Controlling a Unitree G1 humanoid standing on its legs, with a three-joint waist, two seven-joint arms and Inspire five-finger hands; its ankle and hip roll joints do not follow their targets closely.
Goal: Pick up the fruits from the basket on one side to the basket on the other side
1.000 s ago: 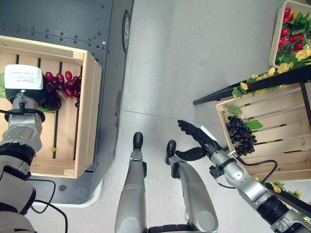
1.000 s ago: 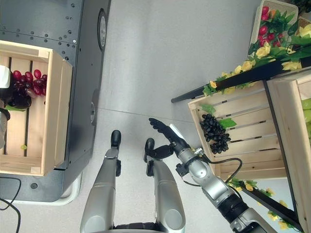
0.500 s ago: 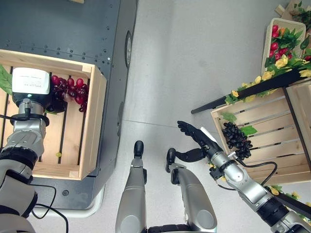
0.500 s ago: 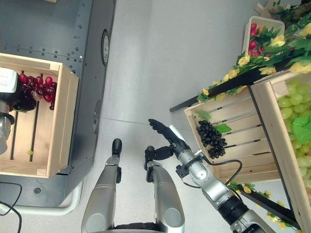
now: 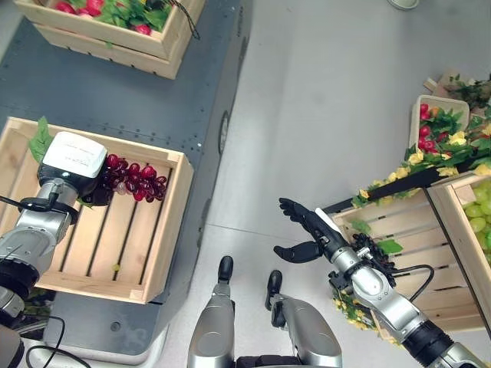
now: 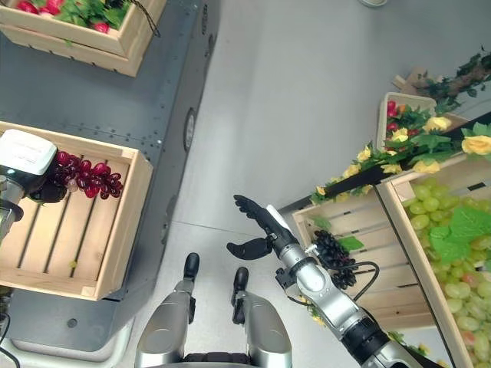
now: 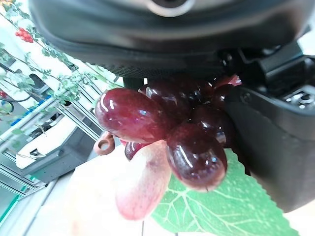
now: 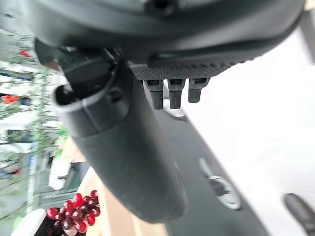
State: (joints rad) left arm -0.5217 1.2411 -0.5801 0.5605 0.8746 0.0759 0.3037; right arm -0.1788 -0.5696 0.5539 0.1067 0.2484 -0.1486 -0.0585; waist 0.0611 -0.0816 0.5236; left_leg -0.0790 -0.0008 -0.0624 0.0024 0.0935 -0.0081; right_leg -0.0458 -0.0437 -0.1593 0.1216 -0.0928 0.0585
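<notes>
Left hand (image 5: 84, 184) round red grapes (image 5: 138, 178) (right hand (image 5: 307, 230) spread)

At the left of the frame a crate (image 5: 165, 222) sits on a platform (image 5: 192, 100), with a grape bunch (image 5: 138, 178) inside it near its upper wall. A second crate (image 5: 115, 34) sits on the platform at upper left. At lower right another crate (image 5: 418, 261) holds a grape bunch (image 5: 374, 253); a basket (image 5: 430, 126) of red produce lies above it.
</notes>
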